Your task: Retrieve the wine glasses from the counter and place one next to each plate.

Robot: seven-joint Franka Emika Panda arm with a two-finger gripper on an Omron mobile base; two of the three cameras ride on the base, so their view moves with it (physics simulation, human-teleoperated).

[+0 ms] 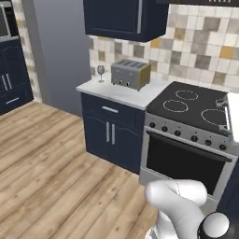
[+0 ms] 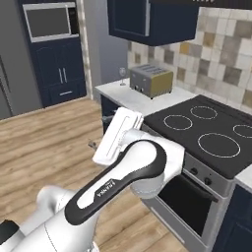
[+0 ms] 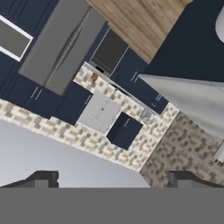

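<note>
1. Wood flooring [image 1: 51, 154] is spread across the near part of a kitchen fitted with navy cabinets.
2. Nearest the cameras, the white arm [image 2: 123, 172] is seen folded up in front of the oven, its hand raised well clear of the counter.
3. The gripper [image 3: 111, 177] is seen in the hand view with its two dark tips set wide apart and nothing between them; the hand is rolled, so distant cabinets, tiled wall and floor are shown tilted.
4. Beyond the arm, a steel oven [image 1: 186, 158] with a black four-ring cooktop [image 2: 206, 128] is set against the wall.
5. Just left of the oven, the counter [image 1: 126, 93], white marble over a navy cabinet [image 1: 109, 133], is found.
6. A steel toaster [image 1: 130, 73] is placed on the counter toward the wall.
7. One wine glass [image 1: 100, 72] is seen upright at the counter's far left corner, just beside the toaster and apart from it; it is also seen in the right base view [image 2: 122, 75].
8. A mottled tile backsplash [image 1: 196, 46] is laid behind the counter, with a navy wall cabinet [image 1: 123, 18] hung above.
9. Farthest off, a built-in microwave [image 2: 49, 22] is set in tall navy cabinetry.
</note>
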